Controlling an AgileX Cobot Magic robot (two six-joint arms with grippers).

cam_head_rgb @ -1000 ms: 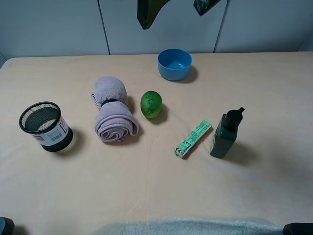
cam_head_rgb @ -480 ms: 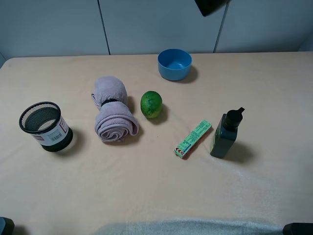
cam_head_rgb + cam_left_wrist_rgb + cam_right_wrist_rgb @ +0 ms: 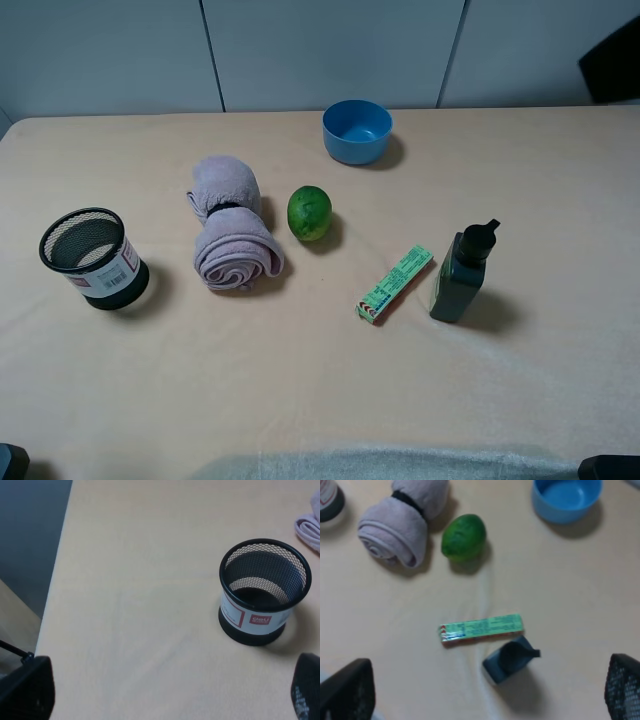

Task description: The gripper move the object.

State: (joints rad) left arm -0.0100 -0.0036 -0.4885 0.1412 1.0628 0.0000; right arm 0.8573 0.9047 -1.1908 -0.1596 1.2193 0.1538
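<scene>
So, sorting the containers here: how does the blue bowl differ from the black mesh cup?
The blue bowl is solid, low and wide; the black mesh cup is see-through mesh, taller, with a white and red label. The bowl sits at the table's far edge, the cup near its left side. Both stand upright, and nothing shows inside either.

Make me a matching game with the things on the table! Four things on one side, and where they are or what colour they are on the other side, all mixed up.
Things:
1. towel roll
2. bowl
3. mesh cup
4. dark bottle

Clues:
A. blue, at the far side of the table
B. black, nearest the table's left edge
C. pale pink-mauve, just left of the green fruit
D. standing upright, right of the green packet

Pairs: 1-C, 2-A, 3-B, 4-D
</scene>
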